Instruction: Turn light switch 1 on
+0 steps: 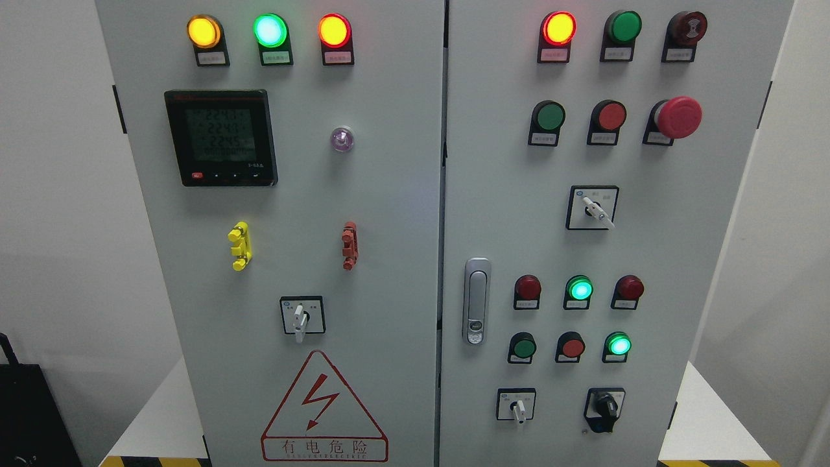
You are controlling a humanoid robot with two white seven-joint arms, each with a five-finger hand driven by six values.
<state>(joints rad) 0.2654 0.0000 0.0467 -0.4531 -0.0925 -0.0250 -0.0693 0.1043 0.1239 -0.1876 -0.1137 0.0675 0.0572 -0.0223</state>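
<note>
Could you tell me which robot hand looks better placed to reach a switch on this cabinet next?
Neither can be judged: no robot hand is in view. Nothing marks switch 1; selector switches sit on both the left door and the right door.

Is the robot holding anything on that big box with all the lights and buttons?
Nothing is held. Neither robot hand shows in the head view; only the grey control cabinet with its lamps, buttons and switches is visible, and nothing touches them.

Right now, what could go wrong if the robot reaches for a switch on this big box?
Many similar white-handled selector switches, for example and, have labels too small to read, so it might turn the wrong one. It could also bump the big red mushroom button. No hand is in view yet.
</note>
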